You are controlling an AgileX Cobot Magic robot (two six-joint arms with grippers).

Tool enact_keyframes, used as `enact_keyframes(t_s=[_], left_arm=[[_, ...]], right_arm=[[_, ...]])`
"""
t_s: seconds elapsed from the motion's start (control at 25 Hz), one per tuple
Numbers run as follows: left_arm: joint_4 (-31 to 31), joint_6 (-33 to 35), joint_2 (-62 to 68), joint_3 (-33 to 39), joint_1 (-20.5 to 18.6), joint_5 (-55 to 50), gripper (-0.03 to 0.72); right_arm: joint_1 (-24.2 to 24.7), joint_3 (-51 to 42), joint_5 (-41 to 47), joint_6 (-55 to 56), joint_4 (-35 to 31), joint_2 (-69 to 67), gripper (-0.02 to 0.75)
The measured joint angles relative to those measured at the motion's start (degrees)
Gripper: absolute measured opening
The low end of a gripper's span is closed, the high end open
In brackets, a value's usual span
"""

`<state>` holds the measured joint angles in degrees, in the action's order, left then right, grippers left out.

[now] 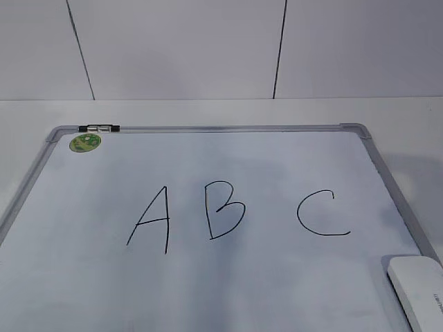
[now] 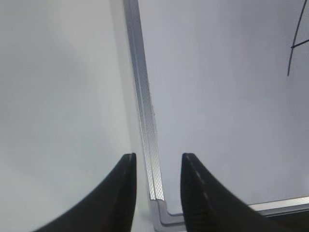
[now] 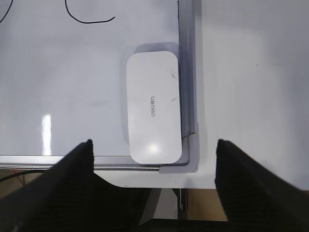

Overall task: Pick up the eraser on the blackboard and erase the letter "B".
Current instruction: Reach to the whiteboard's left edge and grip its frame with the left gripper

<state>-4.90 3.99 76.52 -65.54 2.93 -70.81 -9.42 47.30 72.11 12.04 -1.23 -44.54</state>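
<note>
Blackboard [image 1: 228, 277]: white writing surface in a grey metal frame, lying flat on a pale table [image 1: 401, 114]; far edge and both far rounded corners show in the exterior view, near edge cut off by the picture.
Letters: "A" [image 1: 152, 220], letter "B" [image 1: 224, 209] and "C" [image 1: 320, 214] in one row across mid-board; B sits between the other two, its strokes whole.
Eraser [image 3: 153, 107]: white rounded block at 5 o'clock on the board in the exterior view, in the near right corner, long side lying along the right frame rail, touching or nearly so; grey lettering on top.
Open room: bare board around B on all sides; wide bare stretch from the eraser toward 10 o'clock up to C.
Sticker [image 1: 85, 142]: round, green, at 10 o'clock near the far left corner; a small black clip [image 1: 99, 128] on the frame just beyond it.
Left gripper [image 2: 158, 160]: jaws narrowly apart, holding nothing, over the board's near left corner, astride the left frame rail.
Right gripper [image 3: 154, 147]: jaws spread wide, holding nothing, above the near right corner with the eraser lying between the two fingers' lines.
</note>
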Motion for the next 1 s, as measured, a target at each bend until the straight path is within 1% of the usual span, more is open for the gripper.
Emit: enact_keyframes(t_s=[0.12, 0.24, 0.48, 0.76, 1.0], left_arm=[[0.0, 1.33, 5.64, 0.0, 0.0, 1.52, 0.238], [0.0, 2.1, 10.14, 0.0, 0.0, 5.59, 0.239], [0.1, 2.19, 16.6, 0.0, 0.0, 11.5, 0.239], [0.1, 2.55, 23.48, 0.0, -2.13, 16.95, 0.239], [0.1, 3.52, 26.87, -3.03, -3.31, 17.69, 0.239]], right_arm=[[0.0, 0.0, 0.0, 0.11, -0.97, -0.72, 0.585], [0.0, 0.0, -0.1, 0.11, -1.79, -1.81, 0.585], [0.0, 0.0, -0.1, 0.21, -2.38, -3.71, 0.585], [0.0, 0.0, -0.1, 0.21, -2.52, -3.71, 0.585], [0.0, 0.09, -0.22, 0.21, -2.64, -3.71, 0.585]])
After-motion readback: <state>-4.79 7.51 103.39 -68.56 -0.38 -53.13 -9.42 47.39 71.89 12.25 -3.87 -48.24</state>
